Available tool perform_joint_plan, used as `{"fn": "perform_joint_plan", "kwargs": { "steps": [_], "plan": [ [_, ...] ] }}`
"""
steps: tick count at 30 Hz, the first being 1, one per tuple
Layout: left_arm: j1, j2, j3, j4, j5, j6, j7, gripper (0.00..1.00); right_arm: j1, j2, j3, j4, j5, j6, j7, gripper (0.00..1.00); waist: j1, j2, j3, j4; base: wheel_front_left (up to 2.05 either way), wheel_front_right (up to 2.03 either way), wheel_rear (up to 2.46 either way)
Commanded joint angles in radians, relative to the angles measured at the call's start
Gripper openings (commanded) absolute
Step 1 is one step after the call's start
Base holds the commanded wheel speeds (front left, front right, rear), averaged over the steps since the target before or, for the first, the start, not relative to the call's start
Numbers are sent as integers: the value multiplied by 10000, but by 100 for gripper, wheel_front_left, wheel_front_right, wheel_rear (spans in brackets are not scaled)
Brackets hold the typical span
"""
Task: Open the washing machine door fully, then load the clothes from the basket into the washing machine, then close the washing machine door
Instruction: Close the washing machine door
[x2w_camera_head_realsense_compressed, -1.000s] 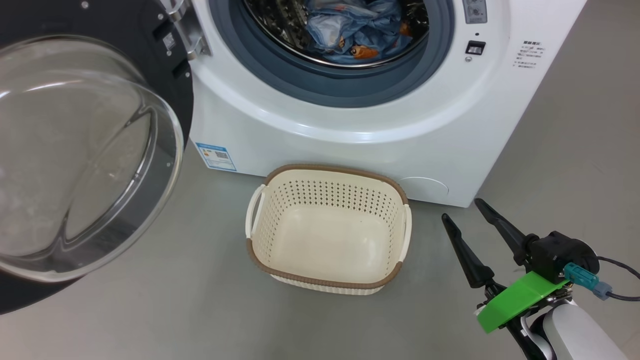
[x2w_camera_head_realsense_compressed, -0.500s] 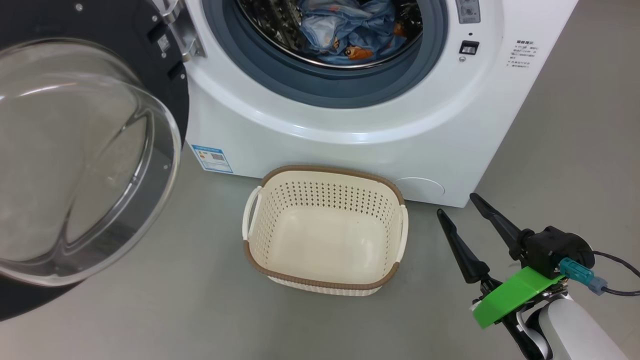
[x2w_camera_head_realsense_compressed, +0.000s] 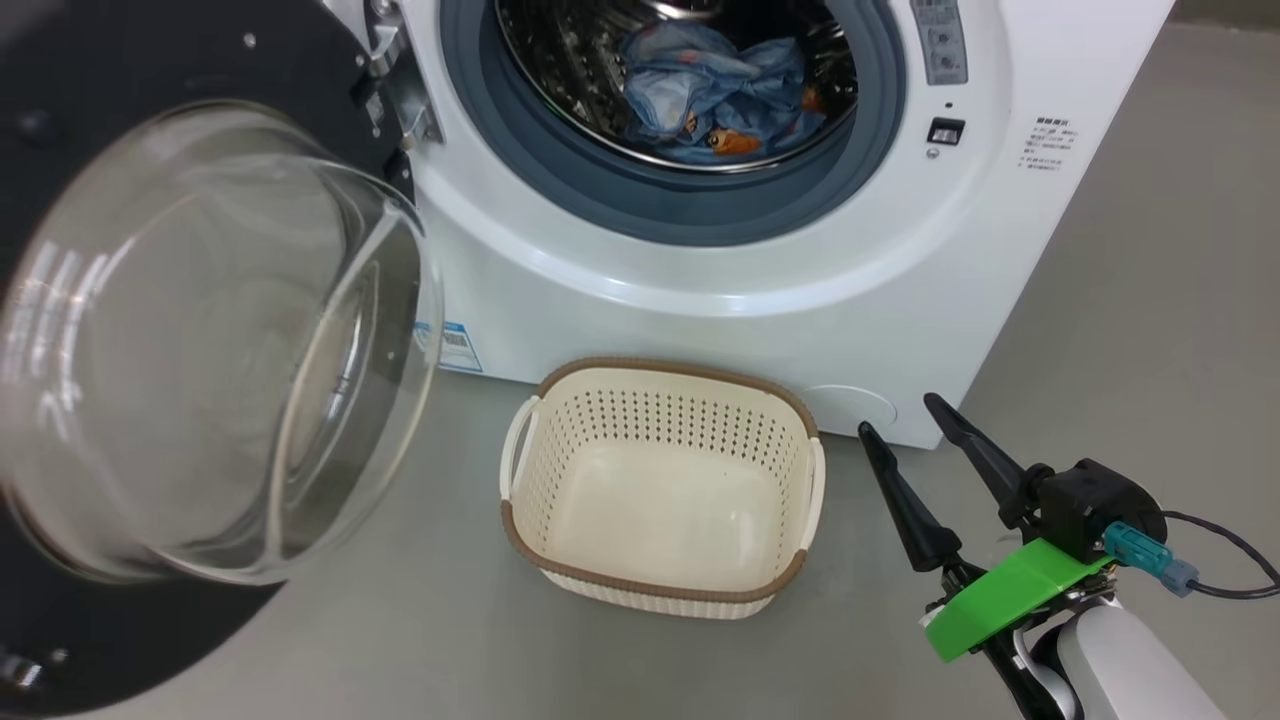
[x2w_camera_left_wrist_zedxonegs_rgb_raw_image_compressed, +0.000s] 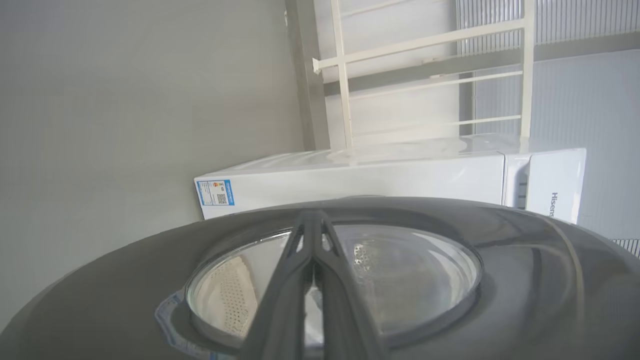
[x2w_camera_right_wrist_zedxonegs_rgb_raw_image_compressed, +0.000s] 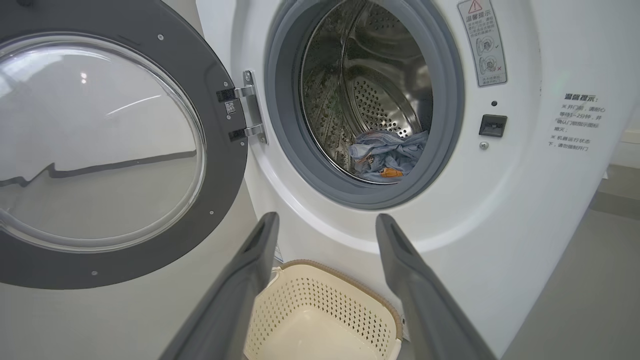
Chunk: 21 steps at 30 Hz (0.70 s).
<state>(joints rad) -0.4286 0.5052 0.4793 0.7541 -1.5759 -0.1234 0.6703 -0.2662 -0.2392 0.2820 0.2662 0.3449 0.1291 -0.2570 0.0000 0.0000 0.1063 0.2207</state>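
Our left gripper (x2w_camera_left_wrist_zedxonegs_rgb_raw_image_compressed: 311, 217), fingers pressed together, lies against the outer face of the washing machine door (x2w_camera_left_wrist_zedxonegs_rgb_raw_image_compressed: 500, 310). Our right gripper (x2w_camera_head_realsense_compressed: 898, 415) hangs spread, holding nothing, near the empty basket (x2w_camera_head_realsense_compressed: 680, 368). A glancing push could slip off that glossy curve, leaving the door unlatched over the clothes (x2w_camera_head_realsense_compressed: 715, 95) in the drum (x2w_camera_head_realsense_compressed: 560, 70).

The head camera looks steeply down on the washing machine (x2w_camera_head_realsense_compressed: 720, 300), with the basket (x2w_camera_head_realsense_compressed: 660, 420) at six o'clock. The right wrist camera faces the same front from low down, the washing machine door (x2w_camera_right_wrist_zedxonegs_rgb_raw_image_compressed: 226, 165) at nine o'clock. The left wrist camera, rolled sideways, sits close against that door's outside.
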Motion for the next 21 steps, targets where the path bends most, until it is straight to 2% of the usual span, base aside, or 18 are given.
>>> {"fn": "perform_joint_plan", "kwargs": {
  "steps": [1,7,10,19,21],
  "plan": [
    [155,488,123,-422,-106,-73,429,0,67,82,110,-221,98,16,-48,100,0,0,-170,15,0,0,0],
    [945,191,5,-1667,-481,-73,1645,0,347,343,-103,-278,162,16,-48,100,0,0,-453,45,0,0,0],
    [1430,-193,-25,-2568,-717,-73,2110,0,484,546,-212,-288,190,16,-48,100,0,0,-633,26,0,0,0],
    [3089,-1467,-403,-5331,-827,-73,2677,0,725,846,-362,-346,250,16,-48,100,0,0,-873,-175,0,0,0],
    [3214,-1611,-481,-5588,-810,-73,2691,0,744,864,-367,-348,251,16,-48,100,0,0,-892,-207,0,0,0]
  ]
}}
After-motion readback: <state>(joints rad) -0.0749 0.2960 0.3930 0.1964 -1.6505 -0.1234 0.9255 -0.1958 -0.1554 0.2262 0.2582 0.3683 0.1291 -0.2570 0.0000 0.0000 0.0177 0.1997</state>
